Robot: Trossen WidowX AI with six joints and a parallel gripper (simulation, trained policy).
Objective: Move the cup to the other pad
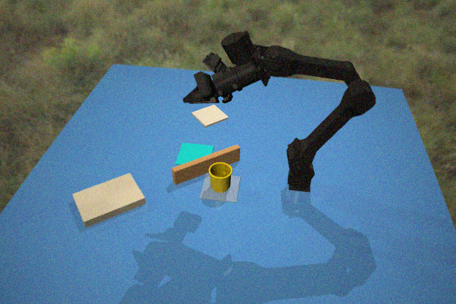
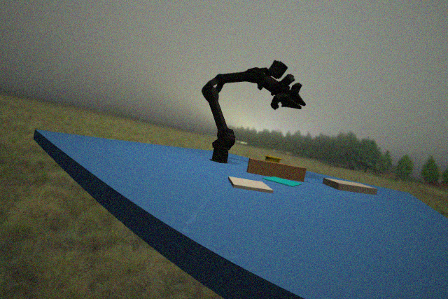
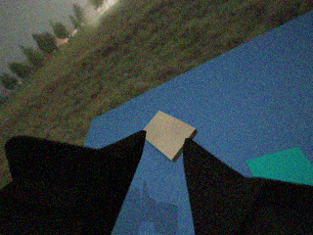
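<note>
- Task progress: the yellow cup (image 1: 220, 184) (image 2: 273, 159) stands upright on the pale grey pad (image 1: 234, 191), apart from the gripper (image 1: 188, 101) (image 2: 302, 106) (image 3: 165, 136). The teal pad (image 1: 191, 153) (image 2: 283, 181) (image 3: 284, 166), beyond the upright barrier (image 1: 206, 164) (image 2: 276, 169), bears no cup.
- Remaining work: the starting pad cannot be identified. If it is the grey one, lift, transfer and release are all left; if the teal one, only withdrawal seems left.
- Pincer: the fingers are held partly apart, rather narrow, with nothing between them, high above the table.
- Contents: small forms are faintly seen inside the cup, presumably the marbles; their number cannot be told.
- Materials and shapes: the cup is round, rimmed and slightly tapered. The barrier is a thin, orange-brown, wood-like plank. A thin cream tile (image 1: 209, 115) (image 2: 250, 184) (image 3: 169, 134) and a thicker beige block (image 1: 108, 198) (image 2: 348, 185) are flat-faced, on a matt blue table (image 1: 73, 153) (image 2: 180, 180) (image 3: 245, 88).
</note>
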